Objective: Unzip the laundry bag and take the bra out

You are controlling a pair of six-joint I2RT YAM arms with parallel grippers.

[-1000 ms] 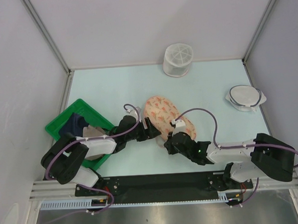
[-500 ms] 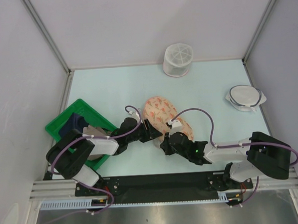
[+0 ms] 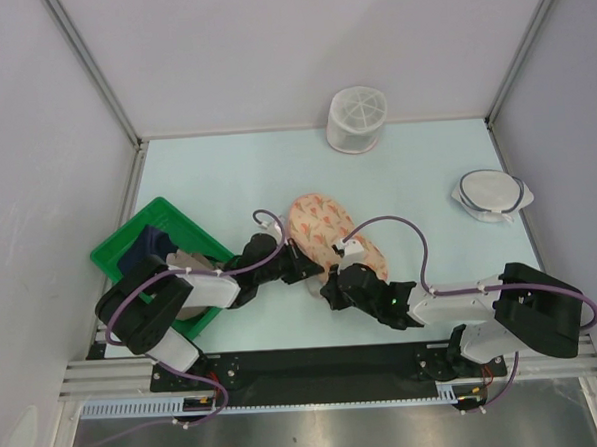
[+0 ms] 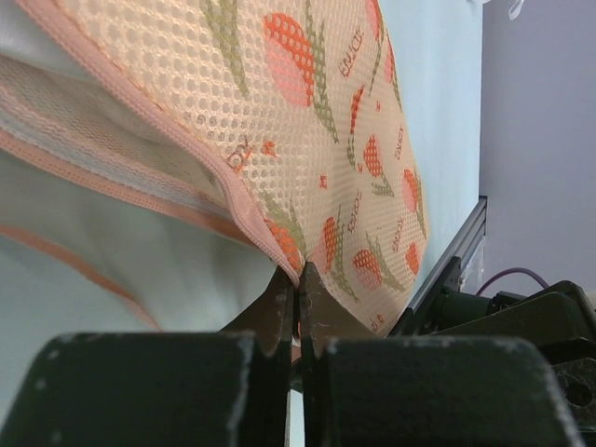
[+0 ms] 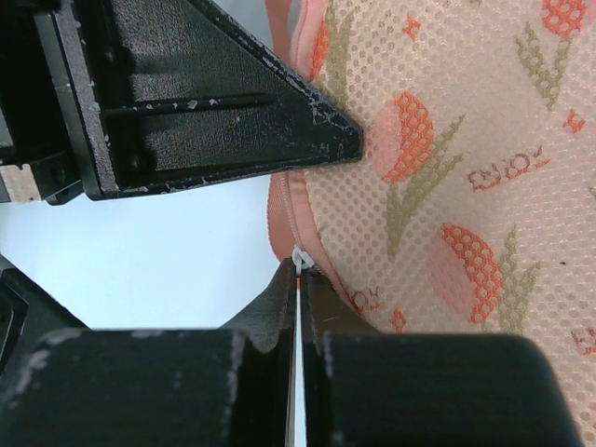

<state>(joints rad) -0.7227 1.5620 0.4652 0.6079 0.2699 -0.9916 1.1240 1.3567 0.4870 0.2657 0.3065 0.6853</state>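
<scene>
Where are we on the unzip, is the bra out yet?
Done: both hands are on the bag. The left hand is shut on its pink edging, and the right hand is shut on the small white zip pull. In hand: the unzip itself; I cannot tell how far the zip has run. Left: opening the bag and taking out the bra, which shows in no view.
</scene>
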